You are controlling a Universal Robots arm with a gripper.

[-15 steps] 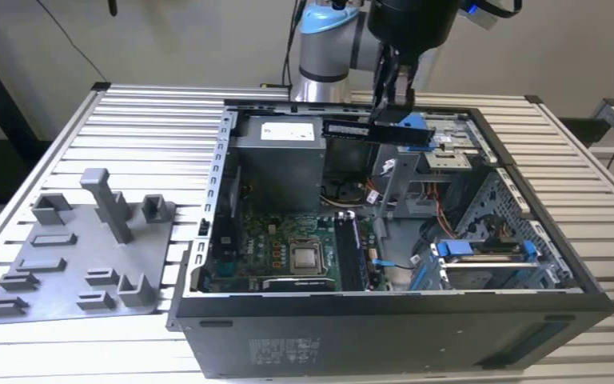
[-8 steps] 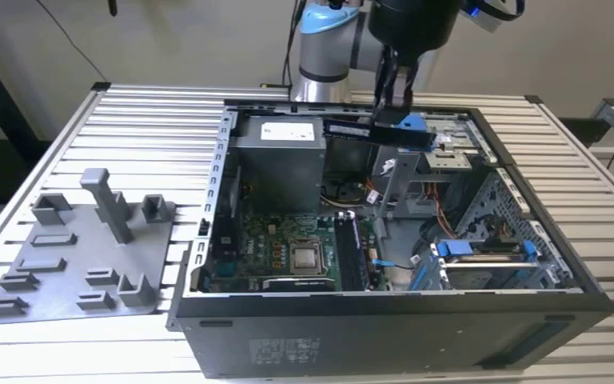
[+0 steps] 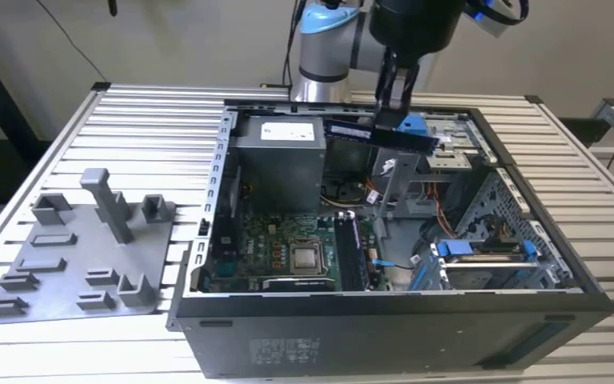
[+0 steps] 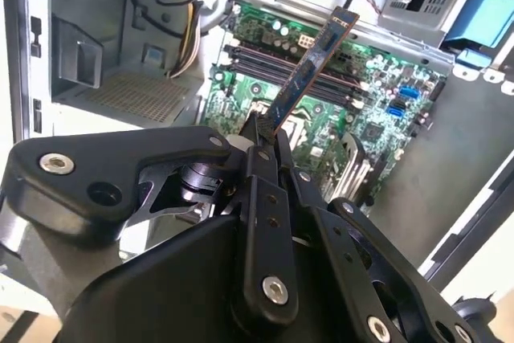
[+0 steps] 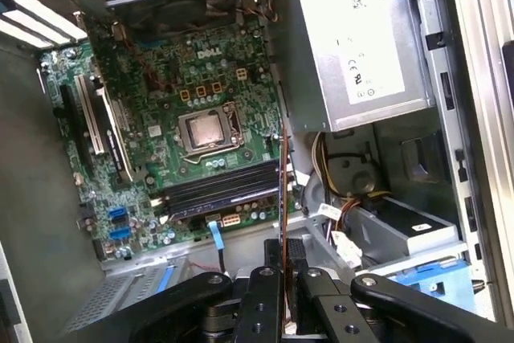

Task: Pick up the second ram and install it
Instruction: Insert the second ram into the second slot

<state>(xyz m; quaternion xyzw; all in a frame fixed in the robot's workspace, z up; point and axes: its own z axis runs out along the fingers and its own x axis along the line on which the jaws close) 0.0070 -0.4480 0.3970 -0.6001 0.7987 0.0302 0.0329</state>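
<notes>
Ribbed metal table, matt plastic fixture

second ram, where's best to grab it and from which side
Pinch the second ram across its flat faces near its upper long edge, coming from above. It is thin and flat, so the faces should give a firm hold and the lower edge is left free. The gripper holds it so, above the case.

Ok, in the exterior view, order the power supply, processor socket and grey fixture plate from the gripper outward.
1. Power supply, beside the gripper, inside the case.
2. Processor socket, deeper down in the case.
3. Grey fixture plate, outside the case, exterior view's left.
</notes>
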